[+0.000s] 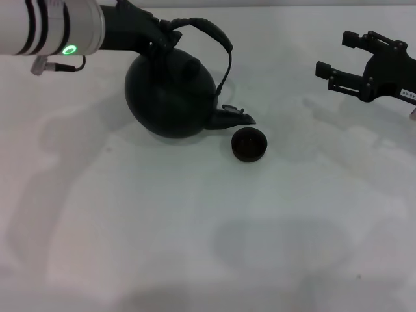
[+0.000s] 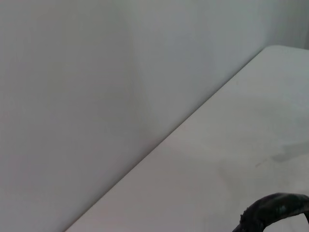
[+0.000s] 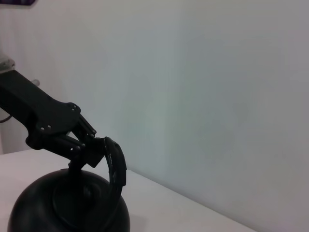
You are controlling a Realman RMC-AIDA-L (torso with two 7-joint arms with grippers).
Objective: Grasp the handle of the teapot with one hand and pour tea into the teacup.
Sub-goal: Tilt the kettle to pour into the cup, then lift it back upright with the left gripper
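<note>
Left gripper (image 1: 164,40) clamped on handle (image 1: 211,32) at teapot's (image 1: 170,96) 11 o'clock; teapot tipped, spout toward teacup (image 1: 249,144) at its 4 o'clock. Right gripper (image 1: 337,66) spread apart, idle, well off at 2 o'clock

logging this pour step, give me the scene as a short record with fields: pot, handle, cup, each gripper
teapot: matte black teapot, tilted, spout down toward the cup
handle: arched handle, gripped at its wrapped top
teacup: small black teacup upright on the white table, just under and in front of the spout tip
left gripper: left gripper shut on the handle above the pot
right gripper: right gripper open, held off to the right, holding nothing
</note>
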